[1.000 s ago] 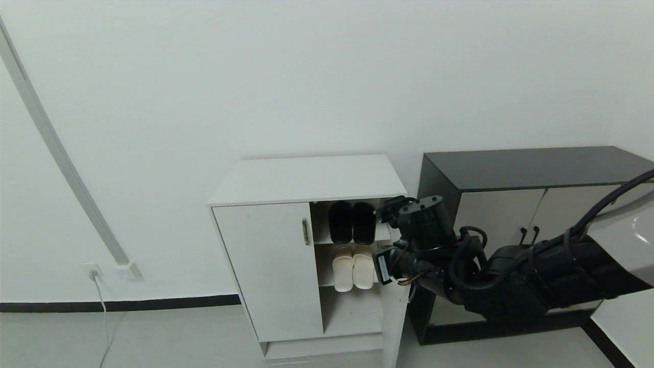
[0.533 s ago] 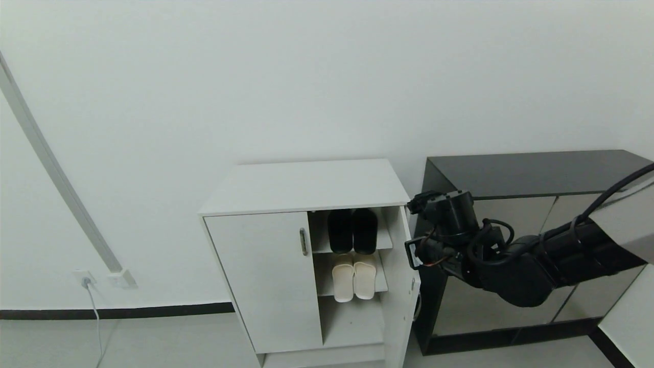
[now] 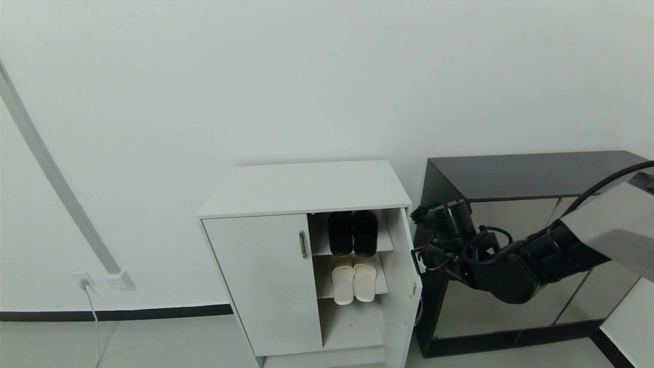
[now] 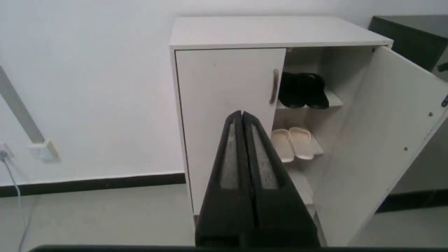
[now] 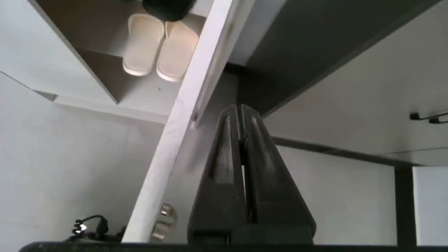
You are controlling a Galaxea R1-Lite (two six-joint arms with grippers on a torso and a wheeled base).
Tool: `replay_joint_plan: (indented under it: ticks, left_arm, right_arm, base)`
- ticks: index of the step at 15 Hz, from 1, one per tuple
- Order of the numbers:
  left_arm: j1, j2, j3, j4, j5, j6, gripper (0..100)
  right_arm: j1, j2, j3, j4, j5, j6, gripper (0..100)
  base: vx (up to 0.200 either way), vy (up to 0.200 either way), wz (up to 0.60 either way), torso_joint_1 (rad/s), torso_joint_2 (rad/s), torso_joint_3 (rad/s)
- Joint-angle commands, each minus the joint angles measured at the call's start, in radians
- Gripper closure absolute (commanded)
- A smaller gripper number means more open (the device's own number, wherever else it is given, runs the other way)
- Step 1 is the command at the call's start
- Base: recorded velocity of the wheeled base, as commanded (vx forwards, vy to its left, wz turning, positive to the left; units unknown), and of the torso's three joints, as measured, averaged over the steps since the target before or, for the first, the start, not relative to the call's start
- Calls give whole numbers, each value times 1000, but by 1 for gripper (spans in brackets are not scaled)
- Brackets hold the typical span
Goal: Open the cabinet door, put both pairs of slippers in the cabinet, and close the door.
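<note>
The white two-door cabinet [image 3: 306, 186] was seen with its left door shut and its right-hand door [image 3: 401, 286] swung wide open. A pair of black slippers [image 3: 352, 232] was set on the top shelf and a pair of cream-white slippers [image 3: 353, 282] on the shelf below, so both pairs were judged to be stowed. Only the closing of the door was taken to be left.

The right gripper [image 5: 242, 112], its fingers pressed together on nothing, was held on the outer side of the open door, between it and the dark sideboard [image 3: 526, 171]. Contact with the panel could not be told. The left gripper [image 4: 242, 115], also closed and empty, was held well back from the cabinet front.

The next move was judged to call for the door's outer face to be pushed near its free edge and swept round until it was shut beside the left door.
</note>
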Motion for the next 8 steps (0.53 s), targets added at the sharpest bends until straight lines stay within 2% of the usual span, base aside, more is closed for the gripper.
replay_joint_plan:
  ticks: [1, 5, 8]
  left_arm:
    - [0, 0, 0, 0, 0, -1, 100]
    - [-2, 0, 0, 0, 2, -2, 100]
    - [0, 0, 0, 0, 2, -1, 100]
  right_arm:
    - [16, 37, -16, -12, 13, 5, 100]
    - [82, 37, -14, -72, 87, 72, 100]
    - [91, 32, -2, -118, 106, 91, 100]
  base:
    - [0, 0, 0, 0, 0, 0]
    - [0, 0, 0, 0, 0, 0]
    - [0, 0, 0, 0, 0, 0]
